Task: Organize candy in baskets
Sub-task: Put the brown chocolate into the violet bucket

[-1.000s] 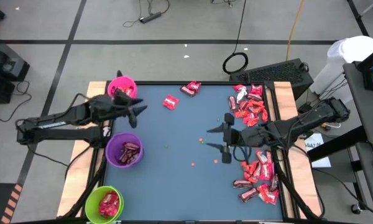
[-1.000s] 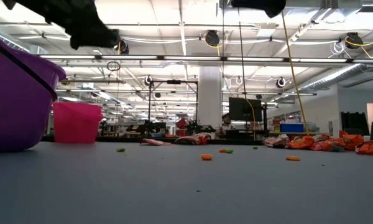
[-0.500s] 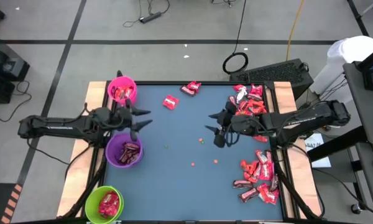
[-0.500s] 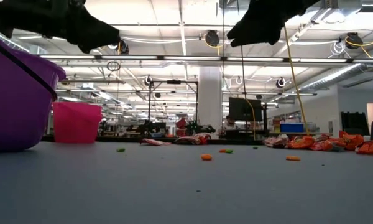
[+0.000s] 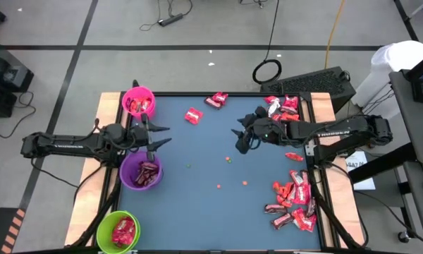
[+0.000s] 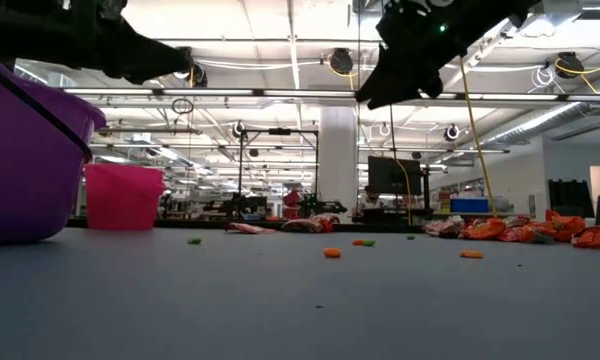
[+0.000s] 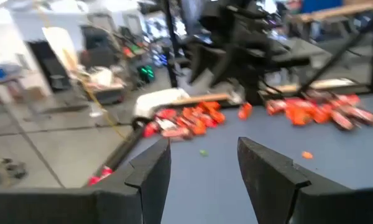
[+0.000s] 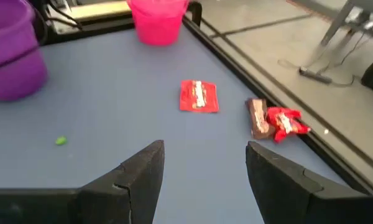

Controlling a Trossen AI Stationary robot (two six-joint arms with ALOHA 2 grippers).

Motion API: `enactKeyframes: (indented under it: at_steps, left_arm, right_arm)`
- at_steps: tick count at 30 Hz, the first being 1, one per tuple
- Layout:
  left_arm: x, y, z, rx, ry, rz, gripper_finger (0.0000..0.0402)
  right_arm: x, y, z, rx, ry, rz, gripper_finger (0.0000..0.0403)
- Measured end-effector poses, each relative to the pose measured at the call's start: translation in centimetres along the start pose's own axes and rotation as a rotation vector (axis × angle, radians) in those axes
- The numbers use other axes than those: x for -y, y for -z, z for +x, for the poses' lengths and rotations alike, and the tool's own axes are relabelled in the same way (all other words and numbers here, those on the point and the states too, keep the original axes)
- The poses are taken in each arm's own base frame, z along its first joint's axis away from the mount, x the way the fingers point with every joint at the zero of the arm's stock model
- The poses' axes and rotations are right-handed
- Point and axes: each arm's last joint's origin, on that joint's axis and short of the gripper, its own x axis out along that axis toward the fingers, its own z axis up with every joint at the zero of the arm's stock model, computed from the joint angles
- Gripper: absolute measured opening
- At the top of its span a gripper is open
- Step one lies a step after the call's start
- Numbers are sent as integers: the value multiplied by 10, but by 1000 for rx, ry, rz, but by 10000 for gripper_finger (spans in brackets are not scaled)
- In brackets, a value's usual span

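Ideally, the right gripper (image 5: 237,140), jaws apart and empty above the mat, should drop squarely over the red candy (image 8: 199,96) near the pink basket (image 5: 138,101) before closing, while the open left gripper (image 5: 157,135) waits above the purple basket (image 5: 140,171).

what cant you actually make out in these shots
- Green basket: the high view's bottom edge crops it; absent from every other view.
- Purple basket: low view shows only its wall, cut by the left edge, contents hidden.
- Candy pile: blurred in the left wrist view, no wrapper marks readable.
- Loose specks: too small to identify from above.
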Motion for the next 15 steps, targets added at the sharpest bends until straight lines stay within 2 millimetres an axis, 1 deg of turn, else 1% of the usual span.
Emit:
enactKeyframes:
  at_steps: [3, 7, 13, 15]
  left_arm:
    - [2, 5, 0, -49, 36, 3, 191]
    - [2, 6, 0, -55, 36, 20, 191]
    - [0, 6, 0, -71, -44, 42, 191]
    - [-1, 5, 0, -65, -73, 41, 191]
  right_arm:
    - [10, -1, 4, -17, 17, 26, 215]
    - [25, -2, 6, -41, 66, 50, 215]
    - [56, -4, 8, -197, 194, 21, 215]
    - [67, 0, 10, -250, 229, 8, 215]
